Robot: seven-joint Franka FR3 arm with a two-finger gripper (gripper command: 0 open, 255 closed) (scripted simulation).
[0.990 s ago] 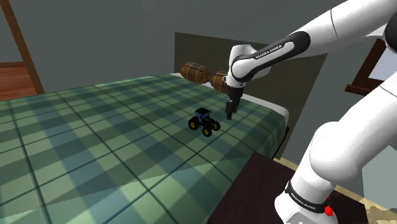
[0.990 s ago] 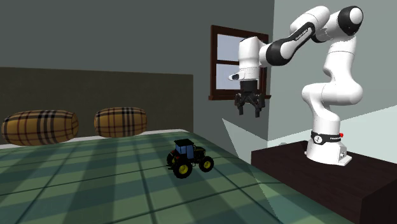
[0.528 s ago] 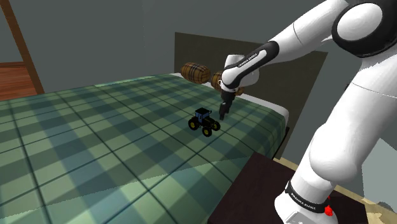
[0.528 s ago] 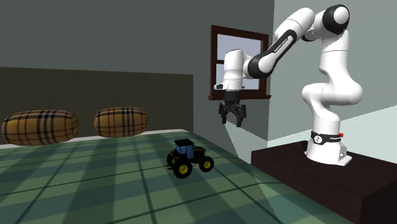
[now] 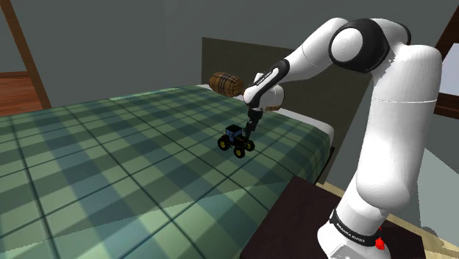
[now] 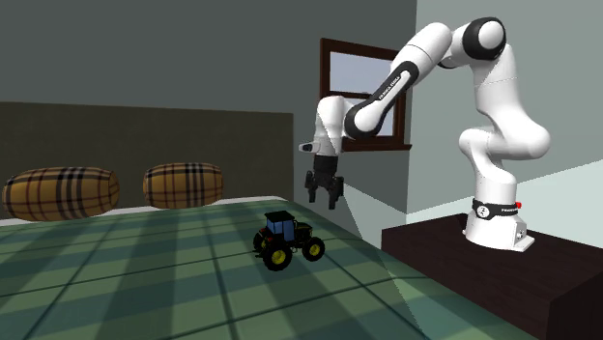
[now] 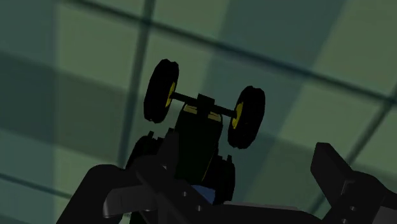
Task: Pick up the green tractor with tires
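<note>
A bed [image 5: 110,162] under a green plaid cover takes up most of the scene, with a dark headboard [image 6: 145,145] against the grey wall behind it. The white arm [image 5: 397,110] rises from its dark stand [image 6: 502,280] beside the bed and stretches out over the mattress. Behind it in the second exterior view is a wood-framed window [image 6: 362,97]. Two tan checked bolster pillows [image 6: 58,193] [image 6: 182,184] lie along the headboard.

The tractor [image 5: 236,141] stands upright on the cover near the bed's edge on the stand's side, well apart from the pillows. Its body is dark, with a blue cab and yellow hubs inside black tires (any green reads very dim here).

The gripper [image 6: 322,201] hangs pointing down, just above the tractor and a little to the side away from the headboard, without touching it. Its fingers [image 7: 334,172] are spread wide apart with nothing between them; in the wrist view the tractor sits below them on the plaid.
</note>
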